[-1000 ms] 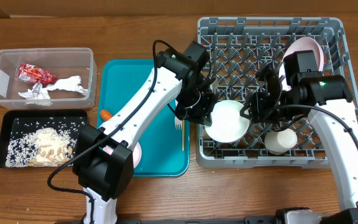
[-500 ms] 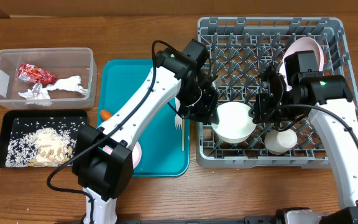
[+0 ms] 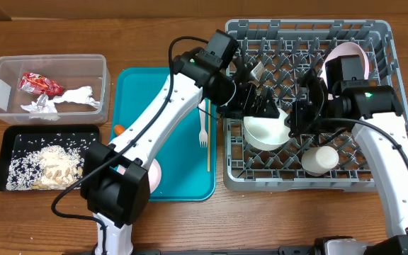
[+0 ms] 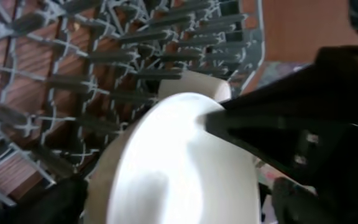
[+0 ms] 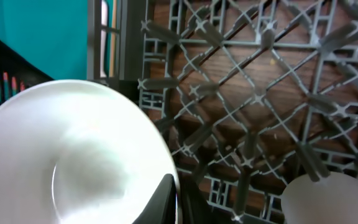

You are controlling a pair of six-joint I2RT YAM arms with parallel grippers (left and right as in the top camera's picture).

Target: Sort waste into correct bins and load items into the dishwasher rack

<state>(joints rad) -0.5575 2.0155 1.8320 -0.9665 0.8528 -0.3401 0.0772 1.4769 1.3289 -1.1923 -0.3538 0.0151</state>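
A white bowl [image 3: 266, 132] is held tilted above the front left of the grey dishwasher rack [image 3: 378, 42]. My right gripper [image 3: 294, 125] is shut on its right rim; the right wrist view shows the bowl [image 5: 73, 155] with a dark finger [image 5: 163, 199] pinching its edge. My left gripper [image 3: 259, 106] hangs open just above the bowl's far side. The left wrist view has the bowl [image 4: 185, 162] between the spread fingers [image 4: 55, 202] without contact. A white cup [image 3: 319, 160] and a pink plate [image 3: 354, 55] are in the rack.
On the teal tray [image 3: 140, 92] lie a white fork [image 3: 204, 132], a chopstick [image 3: 208, 145] and an orange carrot [image 3: 120, 130]. The clear tub [image 3: 6, 71] holds a red wrapper [image 3: 40, 83] and a napkin [image 3: 73, 98]. Rice [image 3: 48, 166] fills the black tray [image 3: 20, 131].
My left gripper opened, let go of the bowl and drew back over the rack. The right gripper closed on the bowl's rim, and the bowl shifted slightly right.
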